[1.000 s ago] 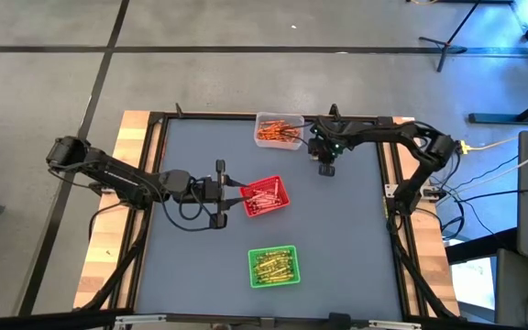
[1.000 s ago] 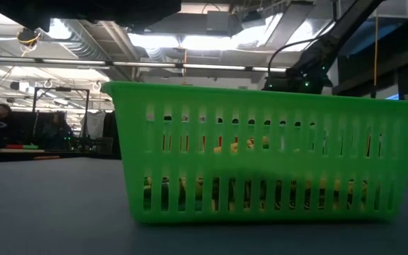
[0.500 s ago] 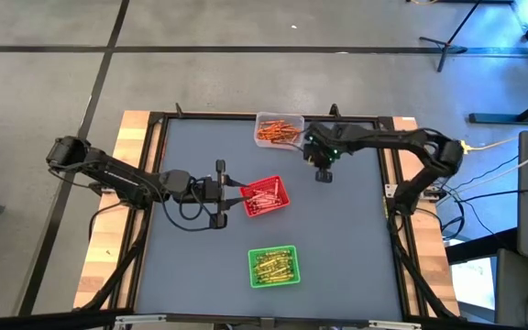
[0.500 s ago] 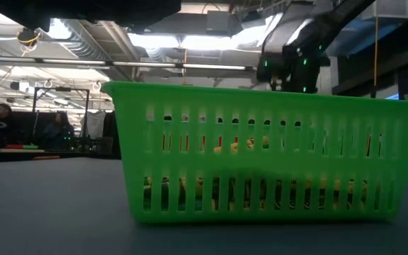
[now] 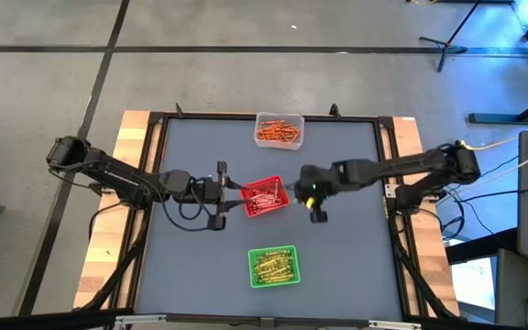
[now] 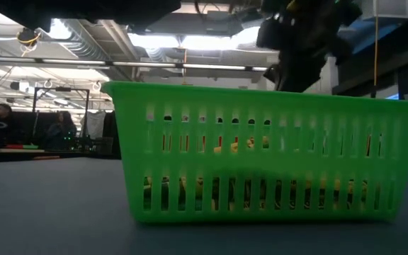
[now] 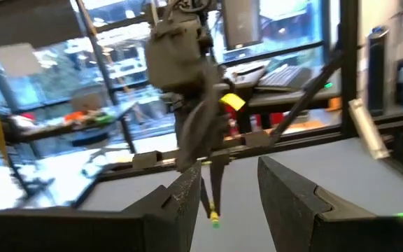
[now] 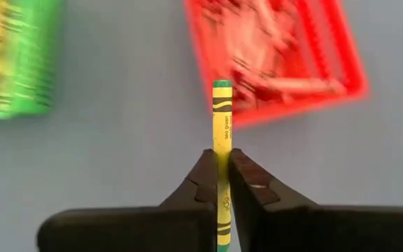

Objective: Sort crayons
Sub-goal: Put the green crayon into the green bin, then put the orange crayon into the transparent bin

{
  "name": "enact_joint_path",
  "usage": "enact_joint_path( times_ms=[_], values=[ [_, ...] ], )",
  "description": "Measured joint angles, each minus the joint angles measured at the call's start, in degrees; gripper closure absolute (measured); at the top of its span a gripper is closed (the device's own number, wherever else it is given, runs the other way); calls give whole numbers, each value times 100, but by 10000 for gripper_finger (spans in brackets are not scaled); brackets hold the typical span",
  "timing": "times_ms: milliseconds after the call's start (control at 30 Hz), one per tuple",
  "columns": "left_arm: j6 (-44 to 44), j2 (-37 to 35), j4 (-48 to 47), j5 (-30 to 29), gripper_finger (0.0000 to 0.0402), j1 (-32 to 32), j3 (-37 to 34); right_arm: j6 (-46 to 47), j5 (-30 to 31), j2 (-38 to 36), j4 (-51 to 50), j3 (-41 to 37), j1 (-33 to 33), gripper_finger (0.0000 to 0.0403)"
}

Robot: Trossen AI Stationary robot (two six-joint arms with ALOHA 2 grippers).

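We find the right gripper [image 8: 220, 183] clamped on a yellow-green crayon [image 8: 221, 119], undelivered; red tray [image 8: 275, 56] and green tray [image 8: 16, 59] ahead hold crayons; orange ones are in the clear bin.

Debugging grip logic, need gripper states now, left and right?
Left gripper: open, empty, beside the red tray.
Right gripper: shut on a yellow-green crayon, over the table between red and green trays.
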Motion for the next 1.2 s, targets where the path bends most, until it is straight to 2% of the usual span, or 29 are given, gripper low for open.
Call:
enact_joint_path(
  times_ms=[133, 400, 633, 800, 933, 1067, 1200],
  values=[
    [-369, 0, -120, 266, 273, -37, 0, 310, -1, 0, 589, -2, 759, 396],
    [-1004, 0, -974, 55, 273, -295, -2, 1060, 8, 184, 1824, 4, 1955, 391],
    [-1393, 2, -1615, -447, 273, -627, -2, 1431, 64, 811, 2926, 4, 2437, 392],
    [-1362, 2, -1775, -451, 273, -783, -2, 1442, -5, 1241, 3425, 2, 2554, 375],
    [-1309, 2, -1770, -549, 273, -758, -2, 1448, -46, 1507, 3768, 1, 2560, 341],
    [-1288, 2, -1790, -818, 273, -686, -2, 1444, -46, 1559, 3781, 0, 2558, 276],
    [-1356, 2, -1888, -843, 267, -591, 32, 1388, -44, 1183, 3293, -2, 2556, 212]
  ],
)
